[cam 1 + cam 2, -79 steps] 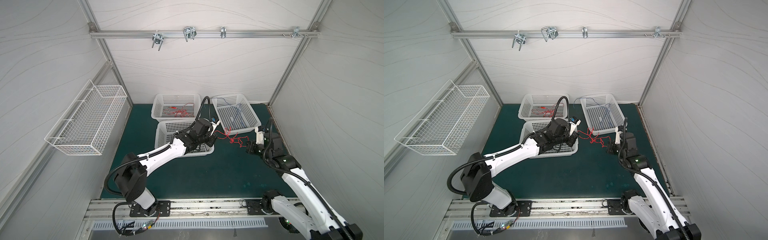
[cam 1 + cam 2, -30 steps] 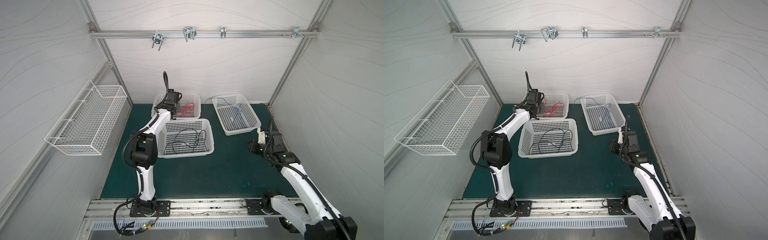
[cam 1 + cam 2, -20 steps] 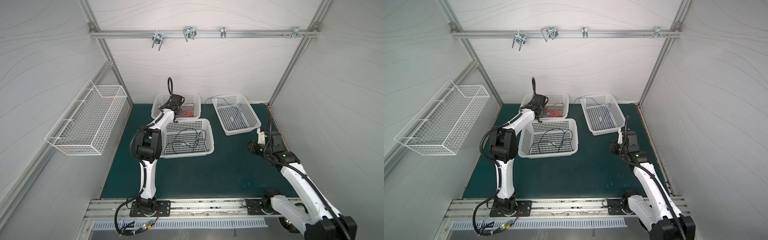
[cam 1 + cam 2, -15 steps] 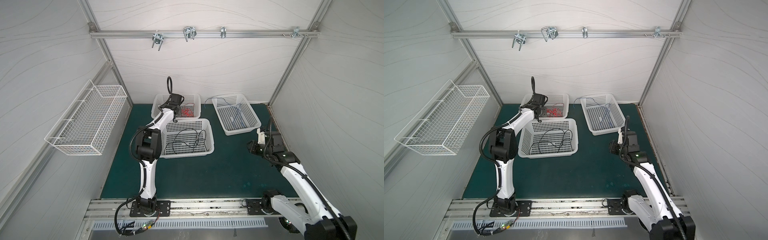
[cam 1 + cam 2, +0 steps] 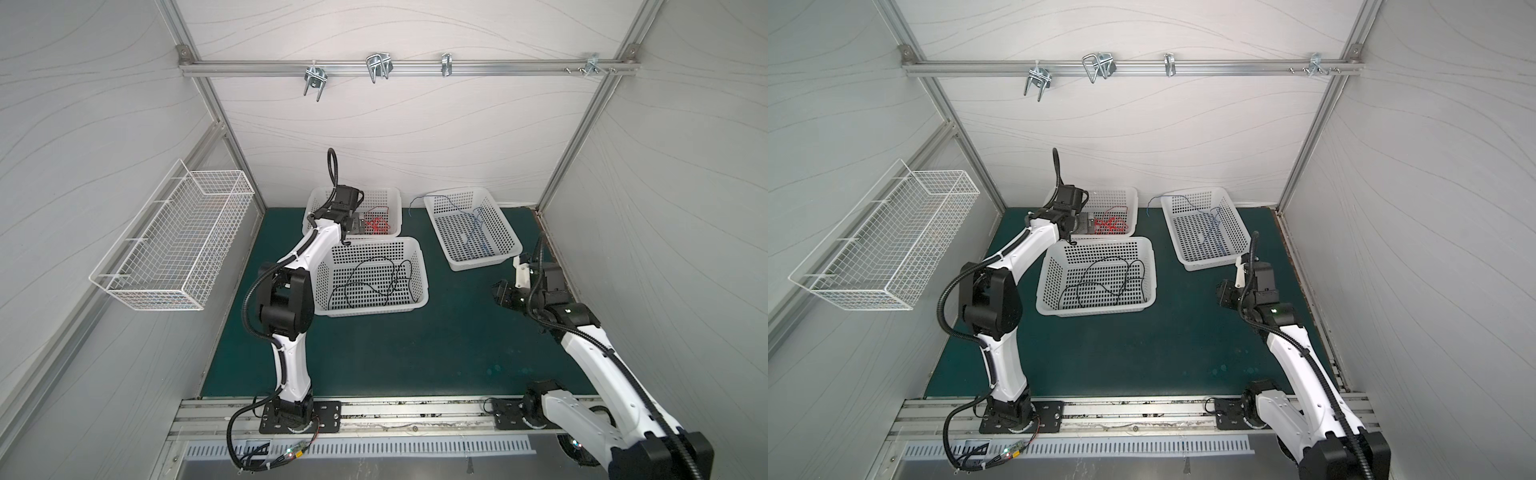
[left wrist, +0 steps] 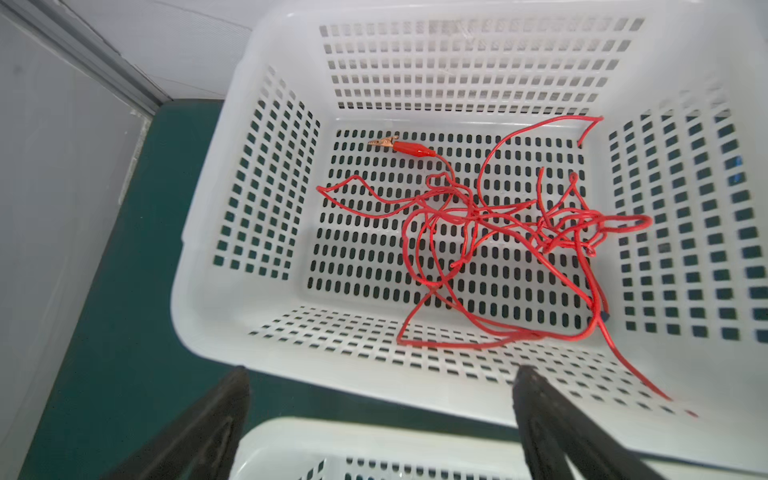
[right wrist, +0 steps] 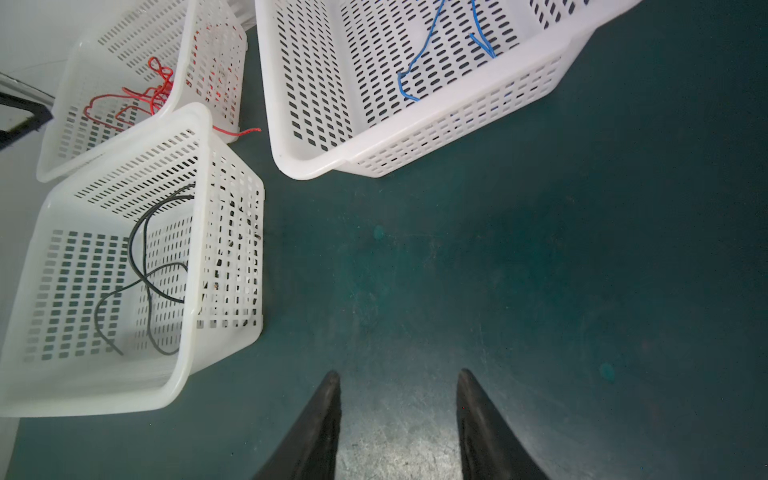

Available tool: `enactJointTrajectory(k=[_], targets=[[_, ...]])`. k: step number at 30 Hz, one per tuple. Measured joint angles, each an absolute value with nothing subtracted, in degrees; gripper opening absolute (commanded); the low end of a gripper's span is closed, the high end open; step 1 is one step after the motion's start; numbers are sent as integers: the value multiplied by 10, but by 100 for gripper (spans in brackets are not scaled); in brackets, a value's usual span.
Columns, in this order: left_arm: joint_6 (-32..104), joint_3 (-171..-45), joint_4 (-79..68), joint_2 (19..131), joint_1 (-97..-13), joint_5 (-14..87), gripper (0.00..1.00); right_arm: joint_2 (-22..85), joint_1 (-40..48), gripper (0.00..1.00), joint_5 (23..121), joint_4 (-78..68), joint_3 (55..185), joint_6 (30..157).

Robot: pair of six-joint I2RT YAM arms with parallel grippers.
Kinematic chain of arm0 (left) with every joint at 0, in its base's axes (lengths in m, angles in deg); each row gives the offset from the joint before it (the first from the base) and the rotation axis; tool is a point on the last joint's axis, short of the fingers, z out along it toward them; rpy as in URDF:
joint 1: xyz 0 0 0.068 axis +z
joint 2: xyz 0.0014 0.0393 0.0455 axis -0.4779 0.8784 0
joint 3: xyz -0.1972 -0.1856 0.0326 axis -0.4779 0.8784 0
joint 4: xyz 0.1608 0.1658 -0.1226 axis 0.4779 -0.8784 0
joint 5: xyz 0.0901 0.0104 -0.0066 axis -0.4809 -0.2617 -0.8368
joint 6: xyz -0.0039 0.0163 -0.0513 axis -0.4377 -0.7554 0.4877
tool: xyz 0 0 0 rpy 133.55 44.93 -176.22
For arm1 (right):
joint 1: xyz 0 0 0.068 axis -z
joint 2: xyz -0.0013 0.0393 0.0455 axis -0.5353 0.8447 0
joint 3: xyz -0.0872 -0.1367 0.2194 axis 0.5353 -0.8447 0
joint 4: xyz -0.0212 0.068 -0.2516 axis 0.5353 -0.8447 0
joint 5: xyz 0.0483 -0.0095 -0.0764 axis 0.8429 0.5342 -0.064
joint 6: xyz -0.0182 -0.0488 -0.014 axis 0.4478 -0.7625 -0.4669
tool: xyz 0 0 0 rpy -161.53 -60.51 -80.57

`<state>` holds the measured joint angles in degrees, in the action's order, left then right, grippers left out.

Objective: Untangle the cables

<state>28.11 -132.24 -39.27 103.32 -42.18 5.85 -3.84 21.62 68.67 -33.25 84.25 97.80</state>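
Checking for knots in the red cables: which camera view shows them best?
The left wrist view: the red cables lie close up in their white basket, loops distinct. In both top views they are a tiny red clump; the right wrist view catches only part.

Light even, diffuse and white in both top views; shadows soft. Right wrist view: pale glare on green mat [image 7: 399,436] between the right gripper [image 7: 398,371] fingers. Left wrist view: red cable [image 6: 473,214] blurred at its tail nearest the left gripper [image 6: 382,369]; white perforated basket [image 6: 257,199] walls bow outward.

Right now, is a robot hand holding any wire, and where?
Nothing is held. The left gripper hangs open by the red cables in their basket; the right gripper open over the mat.
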Motion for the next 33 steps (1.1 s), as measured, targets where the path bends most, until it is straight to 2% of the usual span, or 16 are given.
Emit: enactJointTrajectory(k=[3, 4, 7, 15, 25, 33], targets=[[283, -1272, -384, 983, -439, 34, 99, -38, 216, 64, 693, -324, 838, 976], [284, -1249, -380, 966, -449, 26, 99, -38, 216, 76, 695, -322, 837, 978], [295, -1170, -365, 917, -473, 8, 99, -33, 216, 99, 701, -314, 834, 972], [322, -935, -297, 772, -492, -6, 100, 4, 216, 99, 683, -297, 834, 950], [310, -748, -154, 576, -492, -46, 99, 46, 219, 99, 530, -187, 771, 896], [320, -690, -107, 574, -480, -155, 100, 46, 228, 99, 480, -6, 646, 841]])
